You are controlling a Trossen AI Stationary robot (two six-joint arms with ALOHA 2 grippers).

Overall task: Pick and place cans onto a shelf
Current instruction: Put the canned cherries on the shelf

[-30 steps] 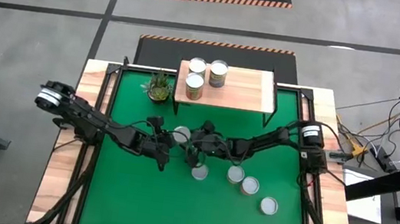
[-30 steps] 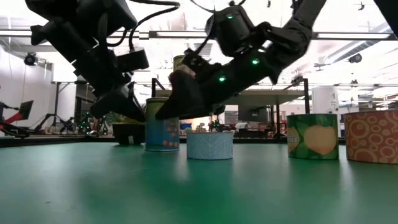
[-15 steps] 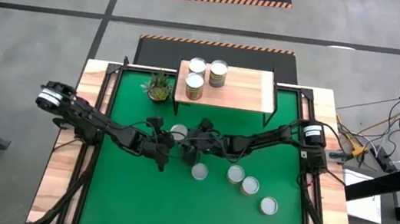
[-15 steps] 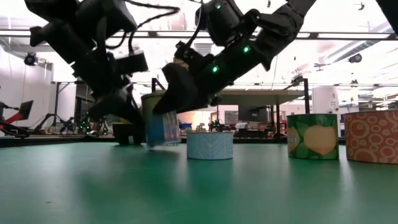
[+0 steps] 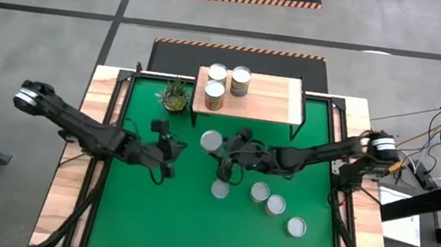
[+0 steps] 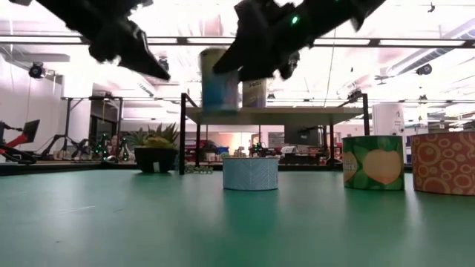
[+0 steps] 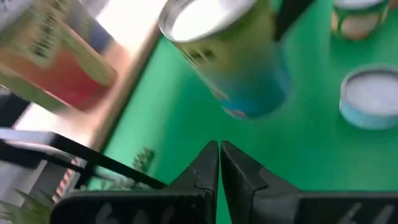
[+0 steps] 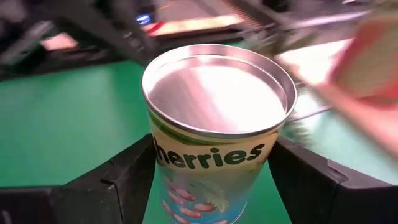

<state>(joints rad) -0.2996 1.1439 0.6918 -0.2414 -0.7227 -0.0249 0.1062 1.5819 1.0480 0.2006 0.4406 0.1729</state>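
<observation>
Green matting (image 5: 140,215) covers the table, with the shelf (image 5: 270,100) at its far edge. Clamped in the right gripper (image 5: 219,146), a cherries can (image 5: 211,142) hangs above the mat, seemingly near shelf height. The left gripper (image 5: 173,150), fingers together, is drawing up and back toward its own side.

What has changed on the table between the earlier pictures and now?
The right claw has lifted the cherries can off the green mat and now holds it in the air, level with the shelf. The left claw, shut and empty, has drawn back from the can toward its own side. Unchanged: three cans on the shelf, four cans on the mat, and the plant.
</observation>
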